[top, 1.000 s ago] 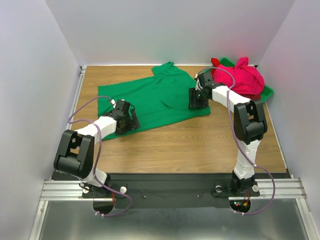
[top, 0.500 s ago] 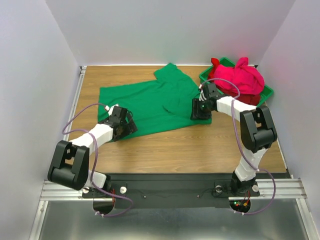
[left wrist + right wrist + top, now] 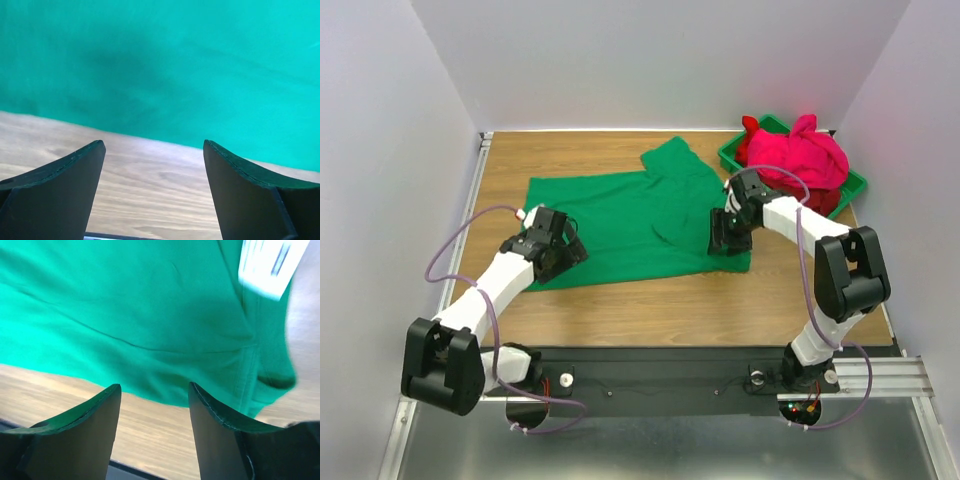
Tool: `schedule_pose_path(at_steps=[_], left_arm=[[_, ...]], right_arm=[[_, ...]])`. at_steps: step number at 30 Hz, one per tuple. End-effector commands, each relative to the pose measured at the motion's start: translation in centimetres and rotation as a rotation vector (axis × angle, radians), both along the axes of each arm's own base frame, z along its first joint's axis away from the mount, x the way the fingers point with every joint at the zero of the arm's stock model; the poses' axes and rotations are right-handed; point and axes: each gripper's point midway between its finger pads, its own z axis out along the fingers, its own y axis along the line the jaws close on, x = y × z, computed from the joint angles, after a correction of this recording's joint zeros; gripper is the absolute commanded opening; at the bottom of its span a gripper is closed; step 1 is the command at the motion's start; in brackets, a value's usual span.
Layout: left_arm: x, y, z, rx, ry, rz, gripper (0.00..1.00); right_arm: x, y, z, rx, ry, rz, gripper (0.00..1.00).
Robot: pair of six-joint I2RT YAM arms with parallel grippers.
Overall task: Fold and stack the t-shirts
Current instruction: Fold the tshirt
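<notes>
Wood-grain table [image 3: 650,300] inside white walls; a green t-shirt [image 3: 630,210] is spread flat across the middle, with 1 sleeve pointing toward the far edge. A pink t-shirt [image 3: 800,155] is heaped over a darker red t-shirt [image 3: 828,200] in the green bin [image 3: 858,185], well apart from the left jaws and behind the right arm. The left gripper [image 3: 154,145] is raised a little over the table near the shirt's near-left corner, jaws spread wide, nothing gripped. Bare wood is seen between the tips and the cloth edge lies just ahead of them. The right gripper [image 3: 155,387] is placed at the near-right corner, jaws roughly half apart, nothing gripped. The cloth edge lies just past the tips, and a white label [image 3: 265,262] is seen farther ahead, right of the jaws. Step judged: the shirt is being drawn toward the near side and flattened with open jaws. None of the 3 shirts looks folded, so the task is judged barely begun. For a clean pinch later, each lower finger should be slid along the wood under the edge so both cloth layers are taken. The 2 grippers should be closed at matching depth and raised together, so the fold line is kept straight. Risk: the creased cloth ahead of the right jaws may be bunched if pushed rather than drawn flat.
</notes>
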Motion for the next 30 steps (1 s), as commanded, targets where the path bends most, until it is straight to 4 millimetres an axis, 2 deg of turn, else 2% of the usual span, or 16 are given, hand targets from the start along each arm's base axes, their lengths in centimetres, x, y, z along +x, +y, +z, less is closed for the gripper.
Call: schedule_pose_path(at_steps=[1, 2, 3, 4, 5, 7, 8, 9, 11, 14, 15, 18, 22, 23, 26, 30], left_arm=[[3.7, -0.3, 4.7, 0.034, -0.118, -0.011, 0.92], [4.4, -0.3, 5.0, 0.044, -0.125, -0.018, 0.91], [5.7, -0.4, 5.5, 0.069, -0.139, -0.034, 0.92], [6.4, -0.5, 5.5, 0.08, -0.142, -0.041, 0.92], [7.8, -0.6, 5.6, 0.104, -0.149, -0.058, 0.92], [9.3, -0.6, 5.6, 0.125, -0.157, -0.072, 0.92], [10.7, -0.8, 5.4, 0.133, -0.169, -0.076, 0.92], [11.4, -0.9, 5.2, 0.145, -0.17, -0.095, 0.92], [13.3, -1.3, 4.6, 0.15, -0.182, -0.11, 0.92], [14.9, -1.6, 3.8, 0.161, -0.182, -0.146, 0.92], [15.6, -1.8, 3.0, 0.165, -0.173, -0.158, 0.92], [16.2, -1.7, 1.1, 0.186, -0.129, -0.18, 0.92], [15.3, -1.4, -0.9, 0.195, -0.083, -0.204, 0.92], [15.1, -1.2, -1.1, 0.196, -0.081, -0.207, 0.92], [13.6, -0.8, -2.4, 0.198, -0.049, -0.214, 0.92], [11.4, -0.5, -4.0, 0.184, -0.007, -0.214, 0.92]], right_arm=[[4.5, 0.6, 6.6, 0.01, -0.193, 0.041, 0.63], [5.5, 0.3, 7.0, -0.01, -0.218, 0.037, 0.63], [7.3, 0.7, 8.6, -0.008, -0.269, 0.045, 0.63], [8.1, 0.7, 8.0, -0.021, -0.262, 0.046, 0.63], [9.8, 1.2, 9.3, -0.016, -0.305, 0.046, 0.63], [11.4, 1.5, 9.5, -0.015, -0.322, 0.049, 0.63], [12.2, 1.7, 7.9, -0.028, -0.297, 0.055, 0.63], [13.4, 2.1, 8.5, -0.024, -0.322, 0.057, 0.63], [14.9, 2.0, 6.7, -0.053, -0.318, 0.063, 0.63], [16.6, 1.9, 6.0, -0.081, -0.348, 0.063, 0.63], [17.0, 1.8, 5.1, -0.092, -0.344, 0.067, 0.63], [17.1, 2.0, 3.8, -0.091, -0.329, 0.067, 0.62], [16.2, 1.9, 2.4, -0.088, -0.303, 0.061, 0.62], [15.6, 1.6, 1.4, -0.097, -0.281, 0.061, 0.62], [14.4, 0.9, 0.3, -0.126, -0.255, 0.062, 0.62], [11.1, -0.4, -2.6, -0.164, -0.172, 0.074, 0.62]])
